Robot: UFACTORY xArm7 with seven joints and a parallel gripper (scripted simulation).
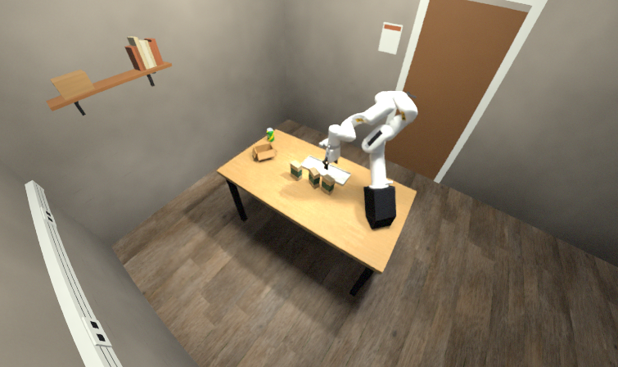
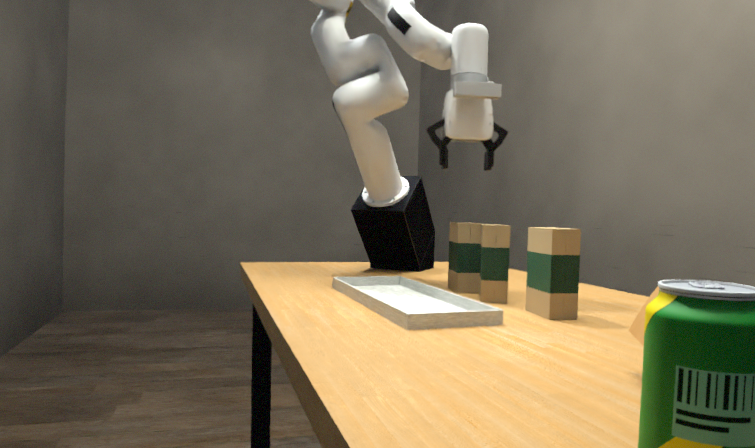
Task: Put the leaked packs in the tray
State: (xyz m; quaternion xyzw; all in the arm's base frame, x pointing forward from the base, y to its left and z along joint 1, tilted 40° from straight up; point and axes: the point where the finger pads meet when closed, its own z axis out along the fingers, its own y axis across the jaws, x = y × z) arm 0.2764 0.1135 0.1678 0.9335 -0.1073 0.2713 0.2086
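Observation:
Three tan coffee packs with green bands stand upright in a row on the wooden table (image 1: 329, 219) (image 2: 368, 378). The first pack (image 1: 295, 169) (image 2: 552, 272) is nearest the can. The middle pack (image 1: 313, 178) (image 2: 494, 262) and the third pack (image 1: 327, 183) (image 2: 463, 256) follow toward the arm's base. A shallow grey tray (image 1: 343, 174) (image 2: 452, 318) lies beside them, with nothing in it. My gripper (image 1: 325, 165) (image 2: 466, 164) is open and empty. It points down and hangs well above the middle and third packs.
A green and yellow can (image 1: 269, 133) (image 2: 703, 361) stands at the table's far end, close to the exterior camera. A small open cardboard box (image 1: 263, 151) lies near it. The arm's black base (image 1: 379, 206) (image 2: 395, 229) stands at the other end.

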